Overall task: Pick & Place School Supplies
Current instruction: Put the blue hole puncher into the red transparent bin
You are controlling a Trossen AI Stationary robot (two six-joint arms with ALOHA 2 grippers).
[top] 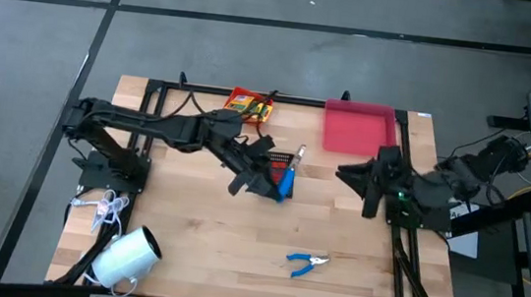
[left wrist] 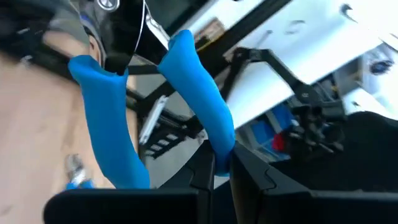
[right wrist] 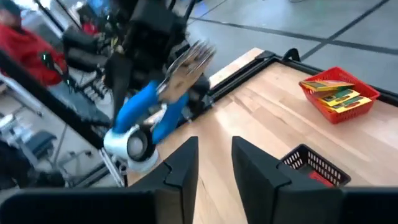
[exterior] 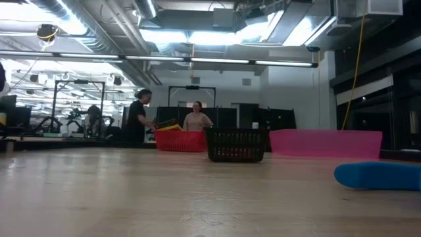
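Observation:
My left gripper [top: 270, 179] is over the table's middle, shut on a pair of blue-handled pliers [top: 287, 178]. It sits just on the near side of a small black basket [top: 285, 158] that holds red pieces. The right wrist view shows these pliers [right wrist: 155, 102] in the air with their metal nose [right wrist: 189, 59] raised. A second pair of pliers [top: 306, 263] lies flat on the table near its near edge. Yellow-and-green boxes lie in a red basket [top: 251, 102] at the far edge. My right gripper [top: 366, 182] is open and is moving at the table's right side. My left gripper [left wrist: 214, 167] pinches one blue handle of the pliers, near its free end [left wrist: 216, 140], between its two fingers. The other handle [left wrist: 109, 124] stands spread apart and free. The pliers are lifted clear of the table, with their metal head [left wrist: 124, 28] pointing away from the fingers.
A pink tray [top: 359, 127] stands at the far right. A big white roll [top: 126, 253] and a white cord bundle [top: 111, 209] lie at the near left. Bare wood spreads across the table's near middle. People stand in the room beyond the table [exterior: 197, 118].

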